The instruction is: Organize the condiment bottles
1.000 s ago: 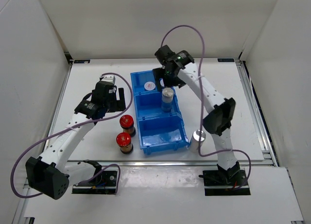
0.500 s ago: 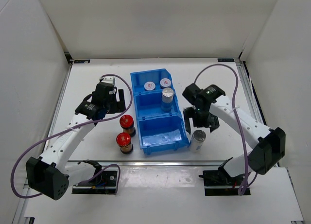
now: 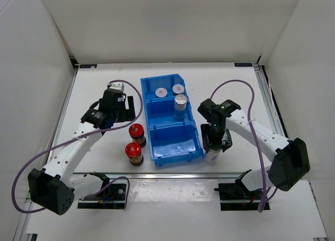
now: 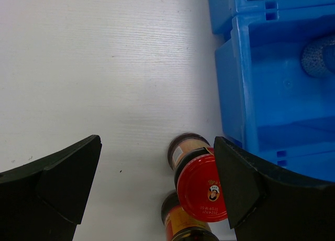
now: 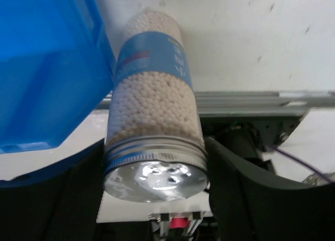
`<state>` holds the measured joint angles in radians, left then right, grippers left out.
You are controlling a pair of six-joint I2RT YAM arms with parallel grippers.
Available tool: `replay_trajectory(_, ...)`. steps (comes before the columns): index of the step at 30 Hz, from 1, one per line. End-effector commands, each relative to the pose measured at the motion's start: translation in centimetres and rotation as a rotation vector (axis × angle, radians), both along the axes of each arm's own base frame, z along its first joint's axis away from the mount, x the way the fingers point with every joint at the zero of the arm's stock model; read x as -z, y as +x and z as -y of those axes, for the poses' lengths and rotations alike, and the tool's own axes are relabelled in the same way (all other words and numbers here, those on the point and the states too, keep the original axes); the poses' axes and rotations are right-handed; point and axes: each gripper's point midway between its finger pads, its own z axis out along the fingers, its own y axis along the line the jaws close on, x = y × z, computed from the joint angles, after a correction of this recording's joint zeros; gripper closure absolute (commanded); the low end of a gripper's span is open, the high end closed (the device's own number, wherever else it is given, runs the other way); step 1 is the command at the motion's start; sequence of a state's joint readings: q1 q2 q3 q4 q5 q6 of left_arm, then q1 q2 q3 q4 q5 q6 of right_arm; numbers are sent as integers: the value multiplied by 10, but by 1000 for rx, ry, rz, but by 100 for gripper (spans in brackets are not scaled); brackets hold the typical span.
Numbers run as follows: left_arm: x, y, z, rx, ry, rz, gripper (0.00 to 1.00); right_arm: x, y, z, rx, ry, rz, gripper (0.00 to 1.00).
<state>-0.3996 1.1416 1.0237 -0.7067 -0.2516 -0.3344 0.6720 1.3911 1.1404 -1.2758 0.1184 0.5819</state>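
A silver-capped bottle (image 5: pixel 152 100) filled with white beads stands on the table by the near right corner of the blue bin (image 3: pixel 149 127). My right gripper (image 3: pixel 214 142) is down over this bottle (image 3: pixel 212 156), and its fingers (image 5: pixel 238 194) press the cap from both sides. Two red-capped dark bottles (image 3: pixel 136 130) (image 3: pixel 133 149) stand left of the bin. My left gripper (image 3: pixel 128 107) hovers open just beyond them. In the left wrist view the nearer red cap (image 4: pixel 202 186) lies against the inside of the right finger. Another silver-capped bottle (image 3: pixel 180 101) stands in the bin's middle compartment, and two short white bottles (image 3: pixel 161 92) (image 3: pixel 178 89) in the far one.
The bin's blue wall (image 5: pixel 42 68) is right beside the held bottle on its left. The table's near edge with a metal rail (image 5: pixel 261 100) runs just in front of the bottle. White walls enclose the table on three sides.
My right arm swung from the bin's far compartment to the near right, came down over the silver-capped bottle and closed its jaws on the cap. The left arm has not moved.
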Motion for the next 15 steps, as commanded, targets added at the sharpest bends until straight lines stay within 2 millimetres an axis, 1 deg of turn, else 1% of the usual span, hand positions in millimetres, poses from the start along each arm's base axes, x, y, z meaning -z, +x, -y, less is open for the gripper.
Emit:
replay_trajectory(1,-12,1,3,4,-19,23,0,0,12,-5,-5,48,49,30)
replay_trajectory(3,-12,1,3,4,-19,23,0,1,13,-7,-14,55,43,33)
replay_trajectory(4,-12,1,3,4,-19,23,0,3,11,-6,-14,49,36,38)
replay_trajectory(6,-12,1,3,4,-19,23,0,3,11,-6,-14,49,36,52)
replay_trajectory(7,-12,1,3,4,-19,23,0,1,13,-7,-15,55,43,63)
replay_trajectory(8,-12,1,3,4,-19,23,0,-1,12,-4,-14,38,42,67)
replay_trajectory(10,-12,1,3,4,-19,23,0,-17,21,-4,-1,35,90,74)
replay_trajectory(11,-12,1,3,4,-19,23,0,-24,19,3,-1,5,91,78)
replay_trajectory(12,-12,1,3,4,-19,23,0,-33,27,10,16,-37,136,81)
replay_trajectory(13,-8,0,3,4,-15,14,0,-53,40,7,30,-29,197,89)
replay_trajectory(14,-8,0,3,4,-15,14,0,-62,42,11,30,-59,205,92)
replay_trajectory(15,-8,0,3,4,-15,14,0,-73,49,11,34,-62,238,95)
